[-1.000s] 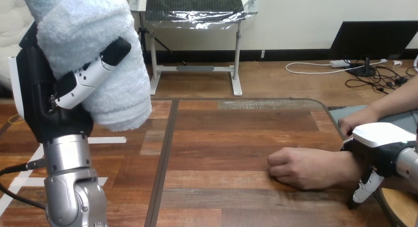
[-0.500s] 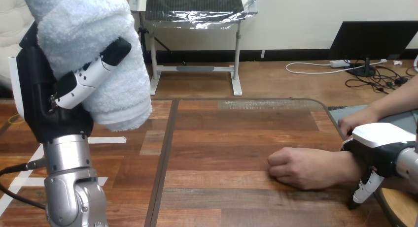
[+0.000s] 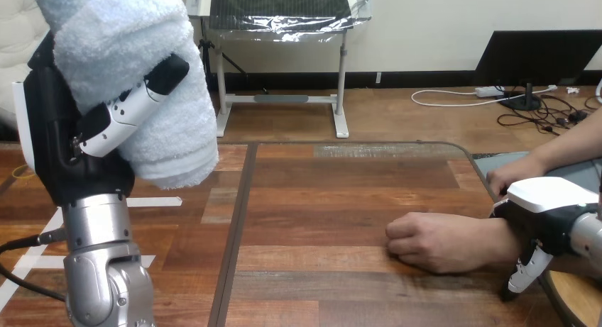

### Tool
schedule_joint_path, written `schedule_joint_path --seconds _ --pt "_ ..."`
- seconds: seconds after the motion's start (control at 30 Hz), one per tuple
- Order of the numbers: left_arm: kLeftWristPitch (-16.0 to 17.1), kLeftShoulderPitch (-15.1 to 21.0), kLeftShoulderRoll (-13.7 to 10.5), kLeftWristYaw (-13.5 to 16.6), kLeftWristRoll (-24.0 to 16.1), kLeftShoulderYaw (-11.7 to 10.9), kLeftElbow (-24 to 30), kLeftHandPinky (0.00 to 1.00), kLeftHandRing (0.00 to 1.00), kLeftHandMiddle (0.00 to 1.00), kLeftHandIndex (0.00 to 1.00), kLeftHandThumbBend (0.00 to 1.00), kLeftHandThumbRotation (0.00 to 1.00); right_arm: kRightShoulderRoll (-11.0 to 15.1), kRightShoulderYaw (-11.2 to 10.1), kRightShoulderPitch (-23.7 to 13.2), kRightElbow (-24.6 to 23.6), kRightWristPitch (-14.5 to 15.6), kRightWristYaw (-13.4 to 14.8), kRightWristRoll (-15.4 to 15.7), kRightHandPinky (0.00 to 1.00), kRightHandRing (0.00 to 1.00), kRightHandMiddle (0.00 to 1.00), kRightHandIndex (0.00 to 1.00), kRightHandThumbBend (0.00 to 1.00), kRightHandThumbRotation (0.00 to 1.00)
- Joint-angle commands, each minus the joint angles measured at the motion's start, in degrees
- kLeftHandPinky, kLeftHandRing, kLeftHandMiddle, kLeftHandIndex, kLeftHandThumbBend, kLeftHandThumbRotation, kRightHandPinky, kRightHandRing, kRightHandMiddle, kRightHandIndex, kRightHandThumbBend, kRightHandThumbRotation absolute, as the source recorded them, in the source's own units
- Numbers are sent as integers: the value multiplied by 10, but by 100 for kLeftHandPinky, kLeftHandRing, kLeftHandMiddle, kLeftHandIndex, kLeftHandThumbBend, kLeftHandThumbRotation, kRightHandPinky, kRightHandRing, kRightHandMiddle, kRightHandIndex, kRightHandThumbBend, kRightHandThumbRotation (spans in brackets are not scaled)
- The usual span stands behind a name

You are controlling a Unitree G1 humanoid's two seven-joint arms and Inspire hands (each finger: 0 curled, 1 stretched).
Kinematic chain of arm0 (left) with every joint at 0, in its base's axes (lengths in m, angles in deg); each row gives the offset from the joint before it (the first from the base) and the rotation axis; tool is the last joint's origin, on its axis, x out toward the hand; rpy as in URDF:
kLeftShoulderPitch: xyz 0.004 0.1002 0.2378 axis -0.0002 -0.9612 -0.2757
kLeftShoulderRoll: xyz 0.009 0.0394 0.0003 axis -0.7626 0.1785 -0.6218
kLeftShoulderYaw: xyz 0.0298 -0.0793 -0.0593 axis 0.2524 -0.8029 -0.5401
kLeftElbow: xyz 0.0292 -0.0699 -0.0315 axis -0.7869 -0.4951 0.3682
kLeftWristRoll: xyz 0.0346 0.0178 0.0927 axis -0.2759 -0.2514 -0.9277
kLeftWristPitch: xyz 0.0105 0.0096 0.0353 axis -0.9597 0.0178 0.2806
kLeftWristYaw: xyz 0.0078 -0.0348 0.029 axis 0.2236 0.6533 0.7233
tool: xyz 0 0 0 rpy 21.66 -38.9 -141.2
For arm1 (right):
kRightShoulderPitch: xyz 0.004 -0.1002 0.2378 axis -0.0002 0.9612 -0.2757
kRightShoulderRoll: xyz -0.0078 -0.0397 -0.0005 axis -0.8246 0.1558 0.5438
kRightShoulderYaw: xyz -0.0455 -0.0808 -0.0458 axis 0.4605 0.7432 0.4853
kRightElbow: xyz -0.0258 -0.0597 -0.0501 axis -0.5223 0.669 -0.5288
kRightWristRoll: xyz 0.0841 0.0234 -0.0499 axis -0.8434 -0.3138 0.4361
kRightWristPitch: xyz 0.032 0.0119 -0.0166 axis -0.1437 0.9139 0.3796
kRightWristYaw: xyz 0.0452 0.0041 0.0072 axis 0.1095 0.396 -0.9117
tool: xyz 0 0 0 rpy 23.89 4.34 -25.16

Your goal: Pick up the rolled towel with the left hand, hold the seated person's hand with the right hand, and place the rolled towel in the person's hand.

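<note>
Wooden table (image 3: 341, 199): plank top, a dark edge strip running down its left side in the head view. Left arm stood upright at the view's left, silver forearm rising from the bottom edge. Left hand (image 3: 62, 146) was raised high, closed around the rolled towel (image 3: 135, 64); one black-and-white finger (image 3: 131, 103) lay slantwise across the towel's front and pressed into the pile. Towel: pale blue-white terry, a thick roll, held tilted, upper end at the view's top edge and lower end hanging past the hand toward the table's left edge. Towel was off the table and well apart from the person. The person's hand (image 3: 433, 240) rested on the table at right of centre, knuckles up, closed into a loose fist, forearm running off to the right. A second hand of the person (image 3: 515, 172) lay farther back near the table's right edge. Right hand (image 3: 546, 206) came in from the right edge, white shell uppermost, sitting over the wrist of the nearer hand and touching it; whether it actually gripped the wrist could not be told
</note>
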Motion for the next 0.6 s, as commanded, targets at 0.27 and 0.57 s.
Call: schedule_joint_path --seconds 0.27,0.57 --pt "10 26 -2 -8 3 3 28 21 26 33 37 48 0 14 -13 -20 6 -3 5 -1 51 74 78 77 100 24" --pt "8 26 0 -5 0 2 30 20 26 32 37 50 0 14 -12 -21 3 -1 0 3 52 74 78 77 100 25"
